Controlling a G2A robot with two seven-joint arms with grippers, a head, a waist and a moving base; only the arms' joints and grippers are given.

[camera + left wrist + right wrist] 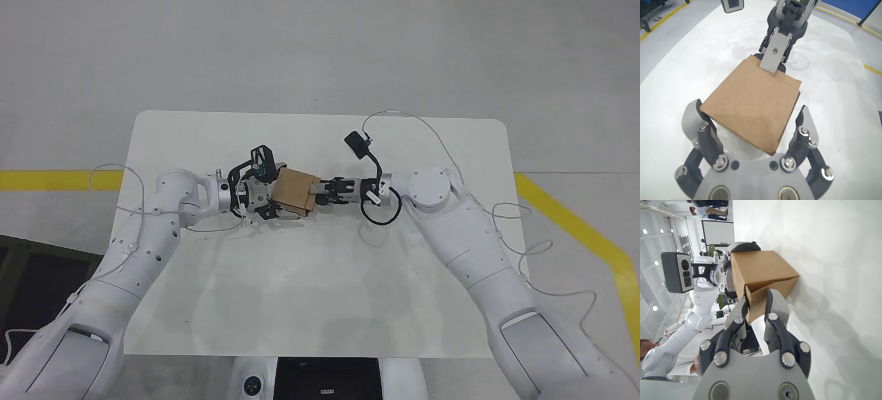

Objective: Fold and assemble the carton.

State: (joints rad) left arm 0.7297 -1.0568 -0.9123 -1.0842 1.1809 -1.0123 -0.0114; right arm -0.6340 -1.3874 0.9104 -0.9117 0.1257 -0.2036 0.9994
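Note:
A small brown carton [297, 190] is above the white table [330, 290], held between both arms at mid-table. My left gripper [749, 115] is open and straddles the near end of the carton [753, 106]; one pad touches its corner, while the other stands a little apart from its side. At the opposite end, my right gripper [756, 300] is partly open at an edge flap of the carton [762, 270], with one finger inside the open end and one outside. The left wrist view has that right gripper [772, 62] with a finger lying on the carton's top edge.
Thin white cables [440, 135] trail over the back of the table, and a black cable [385, 212] loops by the right wrist. Bare tabletop lies all around the carton. Yellow floor lines [50, 180] run past both table sides.

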